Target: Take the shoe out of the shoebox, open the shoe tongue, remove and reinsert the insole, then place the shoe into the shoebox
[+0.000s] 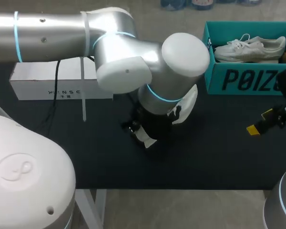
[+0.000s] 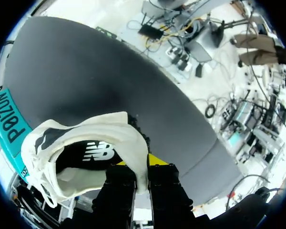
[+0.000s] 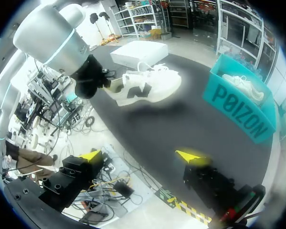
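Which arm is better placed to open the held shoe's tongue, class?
Probably the right: the right gripper is empty, jaws open, with the shoe ahead of it, while the left gripper is shut on the shoe's heel.

head cam high behind, looking down; wrist cams along jaws; all share shoe (image 3: 143,86).

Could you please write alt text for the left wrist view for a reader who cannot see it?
The left gripper is shut on the collar of a white shoe, holding it over the black table. A teal shoebox sits beside the shoe.
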Controlling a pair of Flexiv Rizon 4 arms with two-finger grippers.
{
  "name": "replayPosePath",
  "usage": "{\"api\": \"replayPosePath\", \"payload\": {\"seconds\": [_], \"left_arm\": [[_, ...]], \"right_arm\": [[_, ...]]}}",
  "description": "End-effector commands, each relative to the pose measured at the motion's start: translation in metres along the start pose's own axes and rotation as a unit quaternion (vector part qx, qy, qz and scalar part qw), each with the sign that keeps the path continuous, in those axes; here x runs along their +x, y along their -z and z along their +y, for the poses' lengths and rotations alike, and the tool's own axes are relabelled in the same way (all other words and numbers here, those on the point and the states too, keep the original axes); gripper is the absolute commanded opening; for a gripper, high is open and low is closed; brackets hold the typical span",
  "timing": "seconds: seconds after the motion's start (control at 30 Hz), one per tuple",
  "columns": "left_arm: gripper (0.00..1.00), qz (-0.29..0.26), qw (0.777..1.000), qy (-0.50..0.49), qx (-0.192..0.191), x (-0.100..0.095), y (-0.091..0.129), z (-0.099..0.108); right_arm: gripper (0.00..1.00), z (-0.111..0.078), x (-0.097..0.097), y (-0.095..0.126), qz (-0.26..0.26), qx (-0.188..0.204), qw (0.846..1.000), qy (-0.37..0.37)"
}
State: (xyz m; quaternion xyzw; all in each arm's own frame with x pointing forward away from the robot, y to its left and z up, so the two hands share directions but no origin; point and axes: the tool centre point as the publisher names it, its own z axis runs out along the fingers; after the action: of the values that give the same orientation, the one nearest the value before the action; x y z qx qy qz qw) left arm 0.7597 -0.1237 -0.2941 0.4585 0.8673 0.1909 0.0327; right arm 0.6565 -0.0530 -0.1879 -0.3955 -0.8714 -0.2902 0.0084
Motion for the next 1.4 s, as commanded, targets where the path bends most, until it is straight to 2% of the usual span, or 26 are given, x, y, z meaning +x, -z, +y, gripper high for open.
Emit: {"api": "replayPosePath", "payload": {"seconds": [0.03,0.2,0.37,0.53,0.57,0.6,1.4], "left_arm": [[0.0,-0.033,0.997,-0.073,0.01,0.034,0.014,0.069],[0.0,-0.052,0.987,-0.152,0.011,0.057,0.016,0.123],[0.0,-0.065,0.973,-0.221,-0.007,0.078,0.009,0.174],[0.0,-0.061,0.976,-0.21,-0.015,0.107,-0.01,0.239],[0.0,-0.056,0.977,-0.205,-0.006,0.114,-0.013,0.252],[0.0,-0.034,0.983,-0.182,-0.014,0.12,-0.018,0.265],[0.0,-0.034,0.983,-0.182,-0.014,0.12,-0.018,0.265]], "right_arm": [[1.0,-0.002,0.001,0.0,-0.002,-0.001,1.0,0.0],[1.0,-0.002,0.001,0.0,-0.002,-0.001,1.0,0.0],[1.0,-0.002,0.001,0.0,-0.002,-0.001,1.0,0.0],[1.0,-0.002,0.001,0.0,-0.002,-0.001,1.0,0.0],[1.0,-0.002,0.001,0.0,-0.002,-0.001,1.0,0.0],[1.0,-0.002,0.001,0.0,-0.002,-0.001,1.0,0.0],[1.0,-0.002,0.001,0.0,-0.002,-0.001,1.0,0.0]]}}
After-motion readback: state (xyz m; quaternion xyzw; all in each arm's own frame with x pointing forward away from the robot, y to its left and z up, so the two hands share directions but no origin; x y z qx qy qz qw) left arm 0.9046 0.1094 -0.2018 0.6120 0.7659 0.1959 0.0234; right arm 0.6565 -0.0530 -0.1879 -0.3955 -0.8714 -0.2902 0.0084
